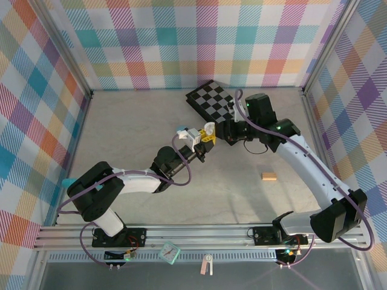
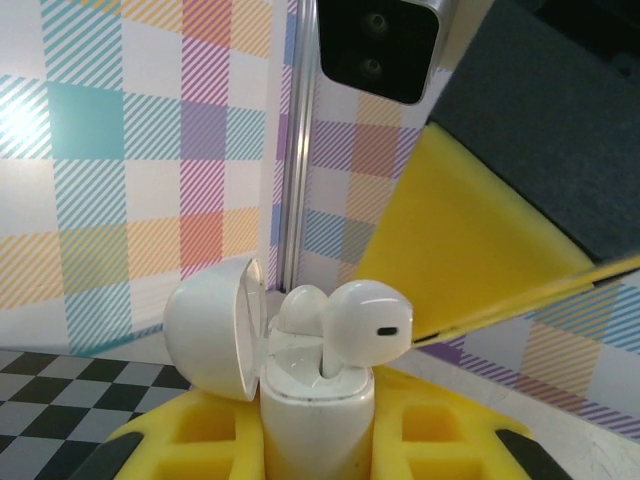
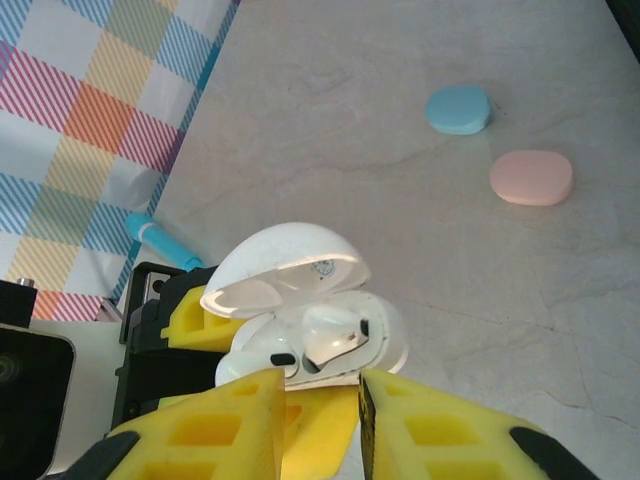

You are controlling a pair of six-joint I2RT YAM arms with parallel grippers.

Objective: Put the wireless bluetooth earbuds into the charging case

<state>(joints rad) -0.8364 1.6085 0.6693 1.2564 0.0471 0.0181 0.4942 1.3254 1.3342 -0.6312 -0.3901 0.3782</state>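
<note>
My left gripper (image 2: 318, 432) is shut on a white charging case (image 2: 318, 400), held upright with its lid (image 2: 210, 325) swung open to the left. One white earbud (image 2: 300, 305) sits low in the far socket. A second white earbud (image 2: 370, 322) stands taller in the near socket, its stem partly in. My right gripper (image 3: 318, 400) hovers just beside the case's open mouth (image 3: 330, 335), fingers a narrow gap apart with nothing between them. One of its yellow fingers (image 2: 470, 250) nearly touches the taller earbud. From above, both grippers (image 1: 204, 139) (image 1: 216, 128) meet mid-table.
A checkered mat (image 1: 210, 99) lies behind the grippers. A small tan block (image 1: 268, 176) rests on the table to the right. A pale blue oval case (image 3: 458, 108) and a pink one (image 3: 531, 177) lie shut on the marbled tabletop. Plaid walls enclose three sides.
</note>
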